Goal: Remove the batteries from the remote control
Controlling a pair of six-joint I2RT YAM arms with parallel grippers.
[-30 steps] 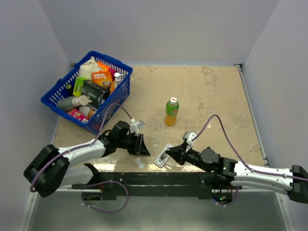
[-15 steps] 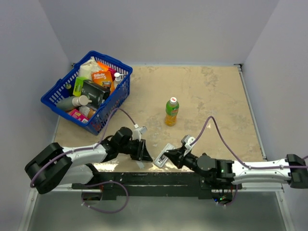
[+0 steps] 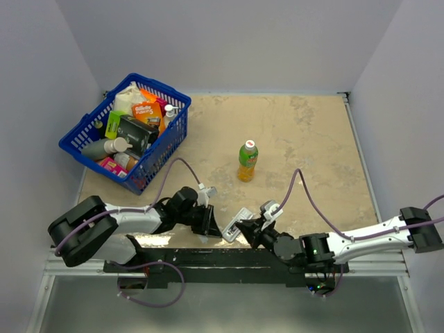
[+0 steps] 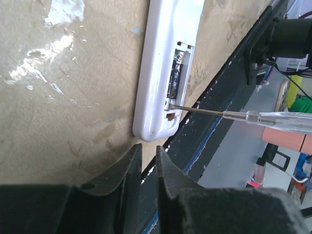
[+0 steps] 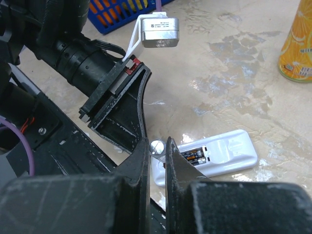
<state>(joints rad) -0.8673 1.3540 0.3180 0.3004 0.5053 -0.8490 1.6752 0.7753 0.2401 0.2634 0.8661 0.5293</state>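
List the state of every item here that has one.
remote control: flat, cover off, compartment open
batteries: at least one seated in compartment
screwdriver: tip in compartment
right pincer: shut on screwdriver
left pincer: slightly open, holding nothing
green bottle: upright, capped
blue basket: full of groceries

A screwdriver [image 4: 214,112] tip meets the end of the remote control's [image 4: 161,53] open recess, beside a dark battery [image 4: 175,78].
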